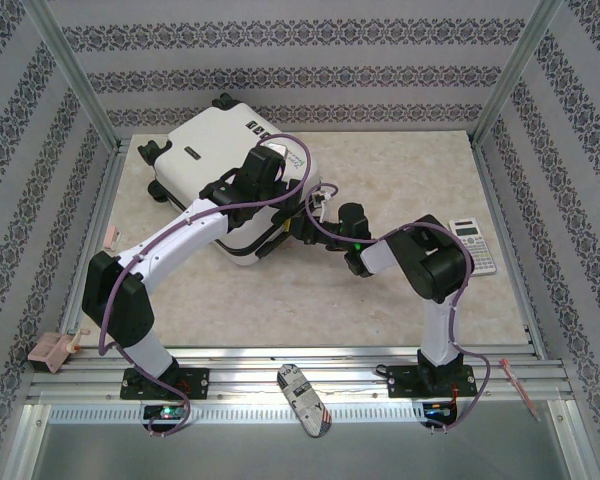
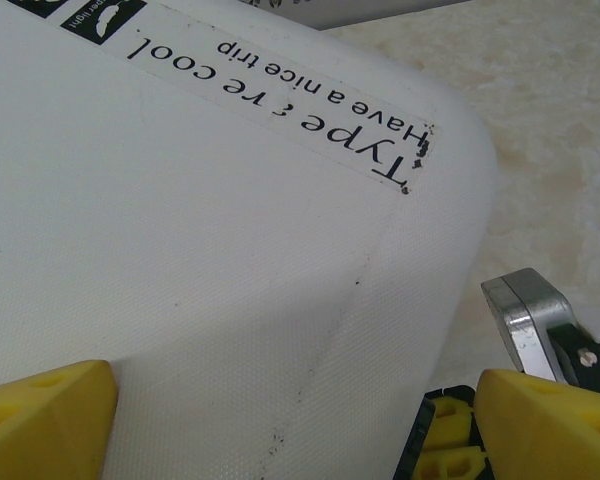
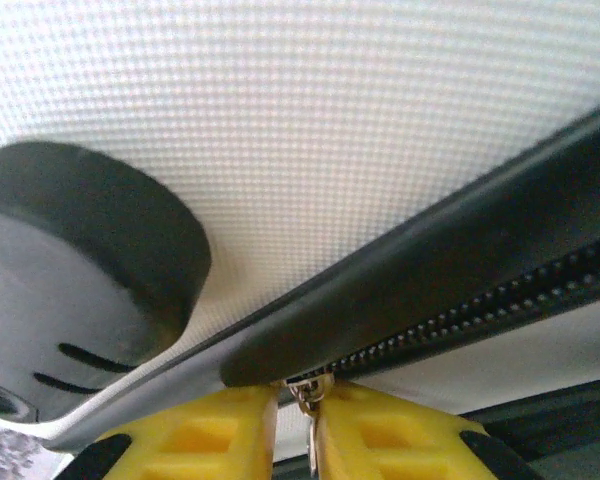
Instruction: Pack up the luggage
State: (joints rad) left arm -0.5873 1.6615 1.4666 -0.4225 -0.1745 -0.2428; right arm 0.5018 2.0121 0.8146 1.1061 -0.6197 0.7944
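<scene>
Patterned wallpaper closes in a pale stone-look table (image 1: 400, 290). From above, the luggage (image 1: 205, 150) lies flat and shut towards the table's far left corner, with a calculator (image 1: 474, 244) well apart by the right edge. The left gripper (image 1: 268, 165) hangs over the shell's right end. The right gripper (image 1: 318, 212) reaches in at the case's near right corner, low against its side.

From the left wrist, the yellow fingertips (image 2: 40, 415) are spread wide over the white shell, near the rounded corner just below a printed sticker (image 2: 290, 110). One tip sits above the lid and the other hangs off past its edge. I judge that this arm is there to steady the lid, though actual contact cannot be made out.

From the right wrist, the fingers (image 3: 210, 435) are pressed together on the small metal zipper pull (image 3: 304, 392), directly under the black zipper band (image 3: 450, 290) and beside a rounded black part. The teeth to the right look meshed. That grip suggests the step in hand is running the zip round, with the case's edge right against this gripper.
</scene>
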